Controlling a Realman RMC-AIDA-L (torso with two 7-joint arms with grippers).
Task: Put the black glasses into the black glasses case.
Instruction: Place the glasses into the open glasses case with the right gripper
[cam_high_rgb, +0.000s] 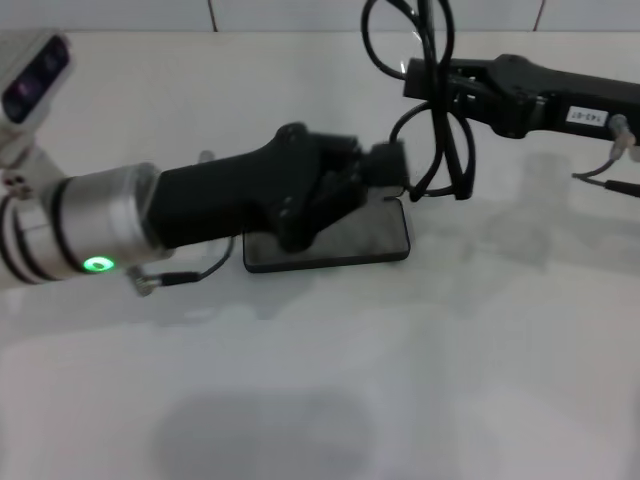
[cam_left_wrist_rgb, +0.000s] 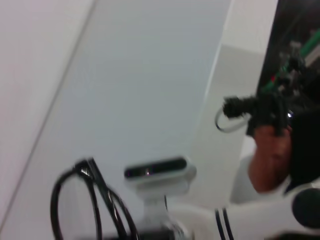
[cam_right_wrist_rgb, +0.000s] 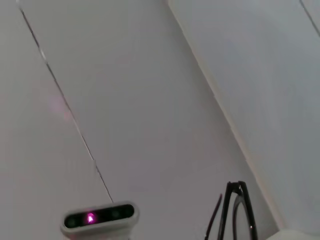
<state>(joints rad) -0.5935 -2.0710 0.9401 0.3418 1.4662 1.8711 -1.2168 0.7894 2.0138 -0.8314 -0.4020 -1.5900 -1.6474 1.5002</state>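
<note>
From the head view I have the right gripper (cam_high_rgb: 425, 80) reaching in from the right, up above the white table (cam_high_rgb: 420, 380), pinched shut on the glasses (cam_high_rgb: 435, 110). The frame hangs from it in the air, one lens above the gripper and the other below, the slim temple arms folded, the lower lens close to the case's far right corner in this view but well above it.

The case (cam_high_rgb: 380, 245) lies flat on the table near the middle, just below and left of the dangling glasses. Only its dark, slightly glossy top surface and right end show; I cannot tell whether the lid is up or down, since my left arm covers most of it.

The left gripper (cam_high_rgb: 385, 165) stretches in from the left, high over the case's far edge, its black body crossing the case in this view (a green ring light glows on the silver wrist). Whether its fingers are apart or together I cannot tell.

Left wrist view catches the glasses (cam_left_wrist_rgb: 92, 205) against the pale wall. Right wrist view shows only a part of the glasses (cam_right_wrist_rgb: 235, 212) near the frame's edge
</note>
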